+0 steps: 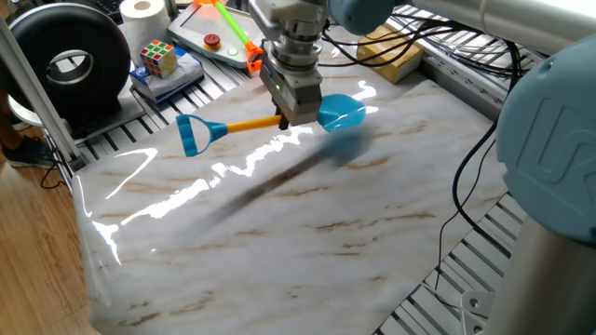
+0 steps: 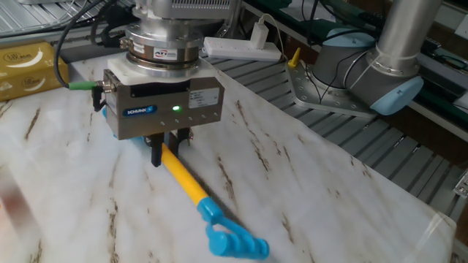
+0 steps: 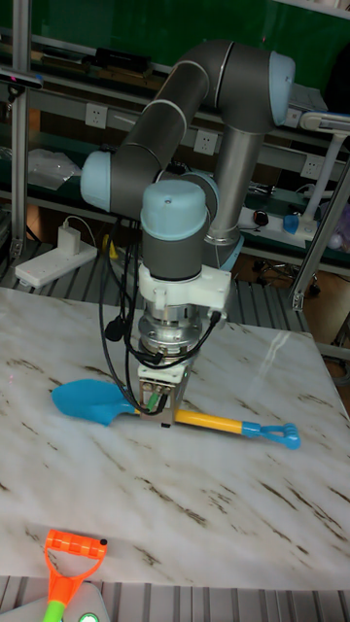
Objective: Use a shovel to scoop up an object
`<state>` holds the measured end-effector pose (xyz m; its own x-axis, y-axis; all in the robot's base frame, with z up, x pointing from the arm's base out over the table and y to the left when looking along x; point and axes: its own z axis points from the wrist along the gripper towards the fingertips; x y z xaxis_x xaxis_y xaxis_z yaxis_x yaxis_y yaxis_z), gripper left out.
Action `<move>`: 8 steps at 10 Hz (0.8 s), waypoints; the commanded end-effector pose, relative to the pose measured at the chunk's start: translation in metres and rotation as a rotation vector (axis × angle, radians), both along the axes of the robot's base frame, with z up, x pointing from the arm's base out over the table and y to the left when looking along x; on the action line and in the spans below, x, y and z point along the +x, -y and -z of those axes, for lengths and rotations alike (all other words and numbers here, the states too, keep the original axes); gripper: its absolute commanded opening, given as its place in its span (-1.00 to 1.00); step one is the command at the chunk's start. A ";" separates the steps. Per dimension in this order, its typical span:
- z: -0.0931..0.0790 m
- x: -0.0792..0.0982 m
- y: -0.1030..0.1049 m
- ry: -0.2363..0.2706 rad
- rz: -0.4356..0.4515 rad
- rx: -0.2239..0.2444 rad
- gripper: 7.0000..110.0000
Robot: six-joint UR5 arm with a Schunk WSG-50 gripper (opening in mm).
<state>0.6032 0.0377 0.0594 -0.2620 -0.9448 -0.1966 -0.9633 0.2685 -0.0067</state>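
My gripper is shut on the orange-yellow shaft of the shovel, close to its light-blue blade. The shovel hangs nearly level just above the marble table, its shadow lying on the slab. Its blue loop end points left. The other fixed view shows my gripper pinching the shaft, while the tall fixed view has my gripper between blade and loop. The object, a tan-yellow block, lies past the table's far edge, beyond the blade; it shows again as the block.
A green-shafted toy tool lies on a tray at the back. A puzzle cube, a paper roll and a black round device stand at the back left. Cables and the arm's base crowd the right side.
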 end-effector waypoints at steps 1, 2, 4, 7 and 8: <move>-0.008 -0.002 -0.027 -0.021 0.047 0.117 -1.00; -0.017 -0.003 -0.049 -0.017 0.013 0.211 -1.00; -0.023 0.003 -0.059 0.022 -0.024 0.255 -1.00; -0.018 0.013 -0.024 0.058 -0.063 0.147 -1.00; -0.017 0.017 -0.021 0.082 -0.084 0.133 -1.00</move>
